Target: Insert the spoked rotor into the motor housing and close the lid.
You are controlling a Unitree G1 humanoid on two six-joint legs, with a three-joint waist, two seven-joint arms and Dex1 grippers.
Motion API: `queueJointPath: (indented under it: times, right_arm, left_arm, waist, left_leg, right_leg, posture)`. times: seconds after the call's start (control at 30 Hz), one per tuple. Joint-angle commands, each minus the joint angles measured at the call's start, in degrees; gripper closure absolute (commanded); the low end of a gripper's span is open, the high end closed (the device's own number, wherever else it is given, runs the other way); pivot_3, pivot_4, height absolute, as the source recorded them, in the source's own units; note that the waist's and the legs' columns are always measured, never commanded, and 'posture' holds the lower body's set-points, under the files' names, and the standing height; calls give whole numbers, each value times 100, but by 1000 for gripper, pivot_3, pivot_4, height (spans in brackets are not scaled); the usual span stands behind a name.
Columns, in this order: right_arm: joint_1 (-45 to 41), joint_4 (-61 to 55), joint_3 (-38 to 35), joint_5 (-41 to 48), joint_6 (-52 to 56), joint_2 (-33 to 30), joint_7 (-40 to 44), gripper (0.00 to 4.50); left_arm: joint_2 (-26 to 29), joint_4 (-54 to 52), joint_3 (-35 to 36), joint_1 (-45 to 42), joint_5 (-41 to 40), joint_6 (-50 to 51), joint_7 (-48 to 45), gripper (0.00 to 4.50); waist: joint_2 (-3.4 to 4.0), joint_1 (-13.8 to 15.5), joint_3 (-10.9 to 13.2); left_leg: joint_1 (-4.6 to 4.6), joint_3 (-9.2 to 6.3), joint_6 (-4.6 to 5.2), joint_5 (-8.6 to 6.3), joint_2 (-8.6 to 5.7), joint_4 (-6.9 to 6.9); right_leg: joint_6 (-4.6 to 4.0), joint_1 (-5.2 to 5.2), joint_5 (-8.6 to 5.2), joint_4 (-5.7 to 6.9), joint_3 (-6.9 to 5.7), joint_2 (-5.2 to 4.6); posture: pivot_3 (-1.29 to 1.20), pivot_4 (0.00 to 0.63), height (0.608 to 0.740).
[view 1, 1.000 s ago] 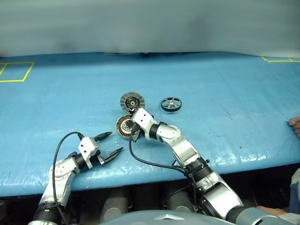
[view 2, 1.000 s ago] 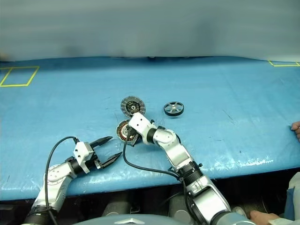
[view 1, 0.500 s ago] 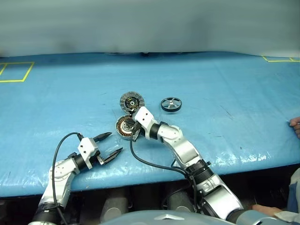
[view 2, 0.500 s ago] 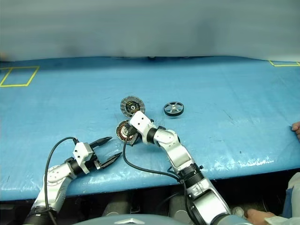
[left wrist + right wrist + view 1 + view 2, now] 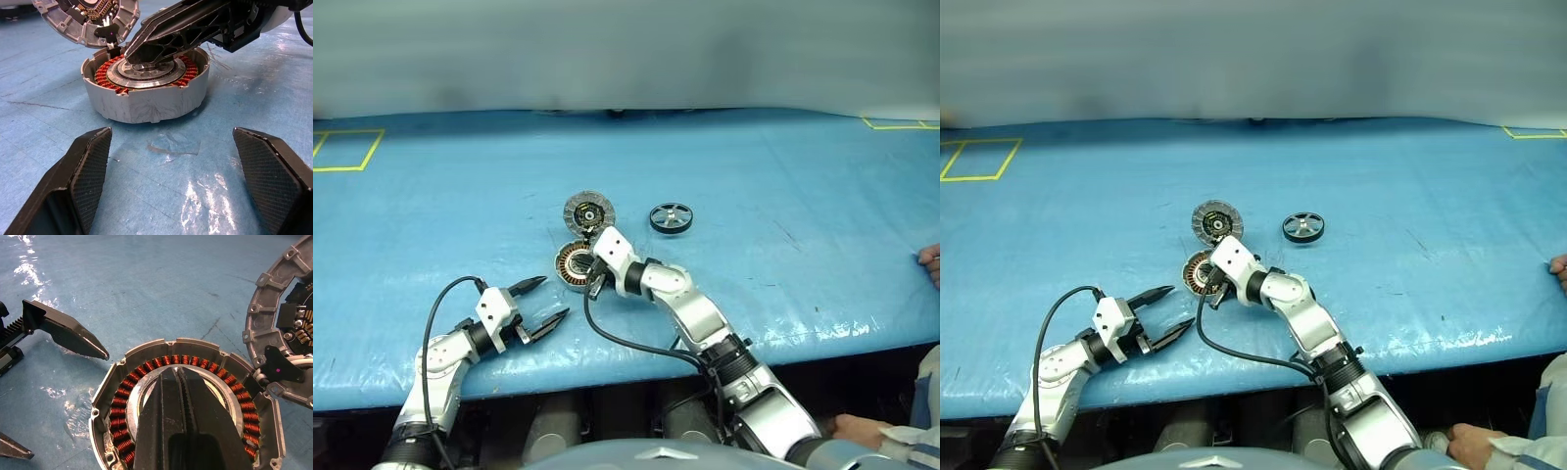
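While the right gripper [image 5: 178,382] hangs over the motor housing [image 5: 574,264] near the middle of the frame, its jaws are pressed together with nothing between them. Its tips sit over the silver hub. The lid [image 5: 588,211] lies open just above the housing. The spoked rotor [image 5: 671,217] sits alone, right of the lid. At lower left, the left gripper [image 5: 548,304] is spread wide and empty.

Silver arms, black cables, dark fingers

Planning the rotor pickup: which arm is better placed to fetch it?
Probably right: its shut pincer sits over the grey copper-wound motor housing, nearer the dark-rimmed silver-spoked rotor. The open left pincer is farther.
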Motion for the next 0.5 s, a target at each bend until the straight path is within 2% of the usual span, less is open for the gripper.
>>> queueJointPath:
  times: [0.03, 0.33, 0.5]
  right_arm:
    - [-11, 66, 136, -127, 71, -2, 18, 4460]
    - [-99, 117, 541, -867, 415, -305, -237, 4460]
    - [-92, -9, 428, -752, 371, -269, -252, 4460]
  left_arm:
    - [-18, 91, 66, 55, 13, -53, 14, 280]
    - [-27, 145, 60, 60, 8, -85, 14, 280]
    - [-32, 162, 65, 70, -9, -94, 7, 280]
  waist:
    - [0, -3, 0]
    - [1, -5, -2]
    - [2, -1, -6]
  left_leg:
    - [0, 0, 0, 0, 0, 0]
    - [5, 0, -2, 0, 3, -1]
    - [6, 0, -4, 0, 6, -1]
  right_leg:
    - [0, 0, 0, 0, 0, 0]
    - [-1, 2, -1, 0, -1, -1]
    - [-1, 2, -2, 1, -11, -5]
  posture:
    - [0, 150, 740]
    - [0, 150, 740]
    - [0, 150, 740]
